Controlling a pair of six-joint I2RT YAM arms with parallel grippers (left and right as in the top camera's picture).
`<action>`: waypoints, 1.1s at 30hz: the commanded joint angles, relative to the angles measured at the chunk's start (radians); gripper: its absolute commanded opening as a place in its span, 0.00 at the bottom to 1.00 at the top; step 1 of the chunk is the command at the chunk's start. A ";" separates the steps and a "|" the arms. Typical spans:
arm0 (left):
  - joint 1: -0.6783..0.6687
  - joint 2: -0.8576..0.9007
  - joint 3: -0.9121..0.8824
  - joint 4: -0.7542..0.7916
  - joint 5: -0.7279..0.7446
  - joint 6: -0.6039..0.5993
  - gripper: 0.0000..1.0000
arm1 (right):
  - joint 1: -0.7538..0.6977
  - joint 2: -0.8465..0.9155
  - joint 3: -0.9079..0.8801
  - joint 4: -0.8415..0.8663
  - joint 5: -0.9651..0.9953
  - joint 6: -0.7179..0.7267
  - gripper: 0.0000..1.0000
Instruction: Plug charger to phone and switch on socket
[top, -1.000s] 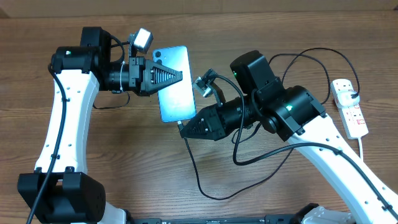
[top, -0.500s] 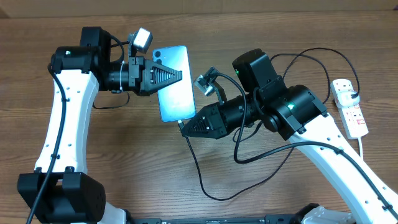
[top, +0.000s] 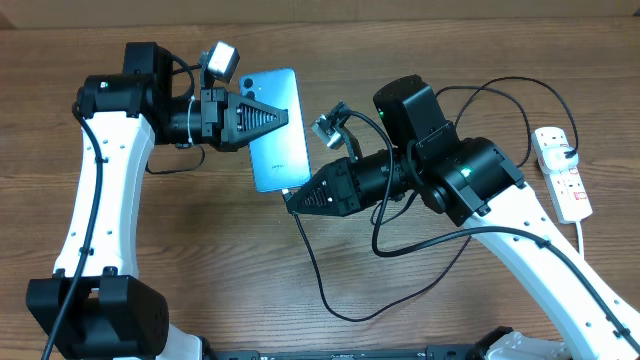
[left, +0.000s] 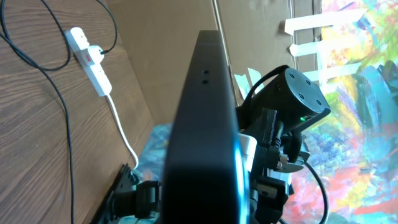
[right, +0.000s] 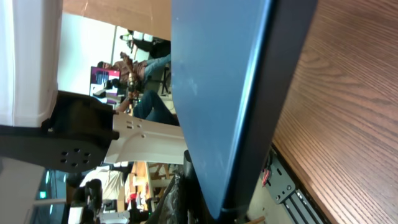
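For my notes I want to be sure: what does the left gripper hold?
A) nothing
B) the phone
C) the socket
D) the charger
B: the left gripper is shut on the side edge of the phone, which is lifted with its blue back up.

No word, brand or number can be read anywhere in these views. The white elongated power strip (top: 563, 175) at the far right bears small red marks, too small to make out.

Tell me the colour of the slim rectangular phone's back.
The slim rectangular phone is blue-backed; overhead shows it best.
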 joint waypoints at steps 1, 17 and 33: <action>-0.021 -0.008 0.014 -0.014 0.024 -0.010 0.04 | -0.012 -0.008 0.009 0.046 0.138 0.034 0.04; -0.021 -0.008 0.014 -0.014 0.024 -0.036 0.04 | 0.050 -0.008 0.009 0.138 0.352 0.094 0.04; -0.021 -0.008 0.014 -0.012 0.024 -0.036 0.04 | 0.004 -0.008 0.009 0.169 0.305 0.150 0.04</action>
